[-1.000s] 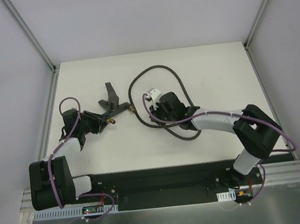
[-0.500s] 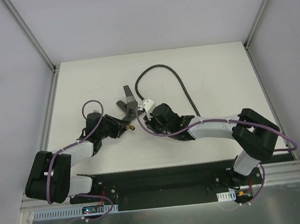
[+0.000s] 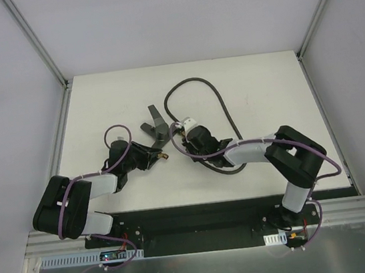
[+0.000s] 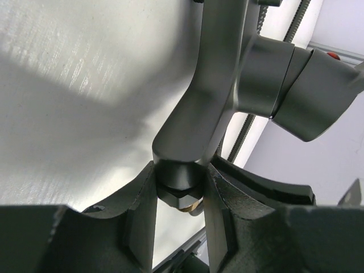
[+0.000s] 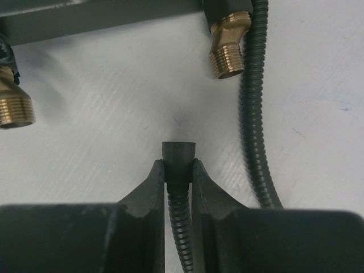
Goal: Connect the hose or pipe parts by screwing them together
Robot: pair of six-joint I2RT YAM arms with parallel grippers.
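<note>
We log bright, even overhead light; soft shadows on the table (image 3: 263, 85); left-wrist close-up soft, fitting (image 4: 210, 85) slightly blurred.

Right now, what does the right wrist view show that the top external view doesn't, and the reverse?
Right wrist only: the threads on the forked fitting's two brass tips, the hose's ribbed skin, and its dark end collar pinched in the right jaws, short of both tips.
Top external only: the hose's full loop across the table, with the left arm and right arm meeting near the middle.
Both: hose, fitting and white tabletop.
</note>
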